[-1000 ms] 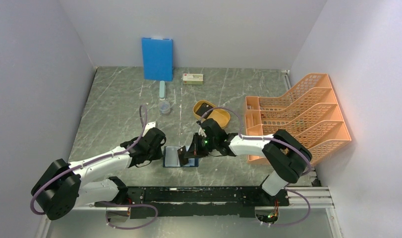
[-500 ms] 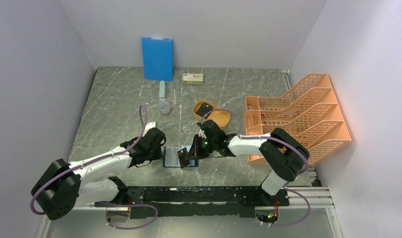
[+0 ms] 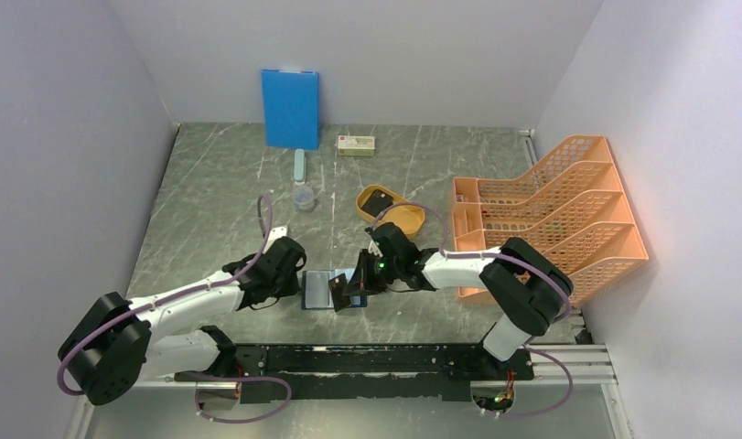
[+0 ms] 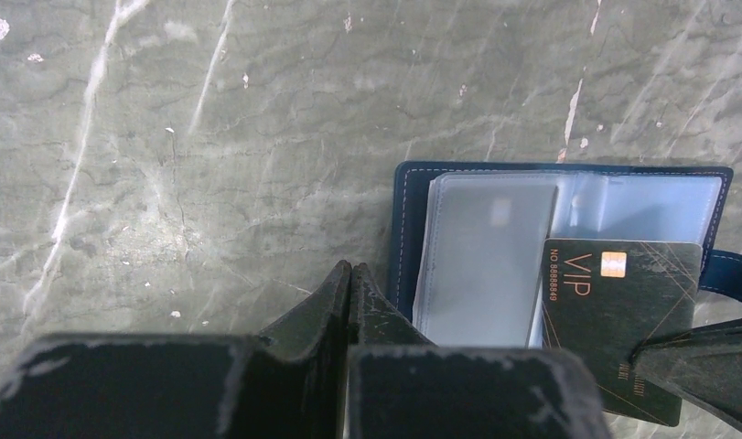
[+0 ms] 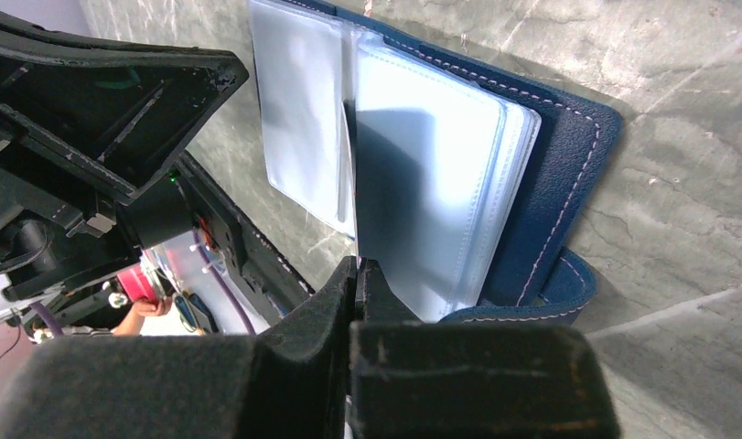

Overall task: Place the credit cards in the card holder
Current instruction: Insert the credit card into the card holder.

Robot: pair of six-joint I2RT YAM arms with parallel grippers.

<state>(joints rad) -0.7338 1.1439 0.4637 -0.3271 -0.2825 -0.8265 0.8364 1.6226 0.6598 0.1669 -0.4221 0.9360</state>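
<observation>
The navy card holder (image 3: 317,290) lies open near the table's front edge, its clear sleeves (image 4: 486,247) fanned out. My right gripper (image 3: 350,291) is shut on a black VIP credit card (image 4: 614,311) and holds it over the holder's right half. In the right wrist view the card (image 5: 349,174) stands edge-on between two sleeves, above my shut right gripper (image 5: 356,273) and the navy cover (image 5: 554,183). My left gripper (image 4: 350,274) is shut, its tips at the holder's left edge (image 4: 405,238). It also shows in the top view (image 3: 296,285).
A yellow oval tray (image 3: 405,219) behind the holder contains a dark flat thing (image 3: 378,198). An orange file rack (image 3: 550,219) stands at the right. A bright blue board (image 3: 290,108), a small box (image 3: 357,144), a pale bar (image 3: 299,165) and a clear cup (image 3: 304,197) are at the back.
My right gripper has moved a little left and nearer with the card, further over the open holder. The left arm has hardly moved.
</observation>
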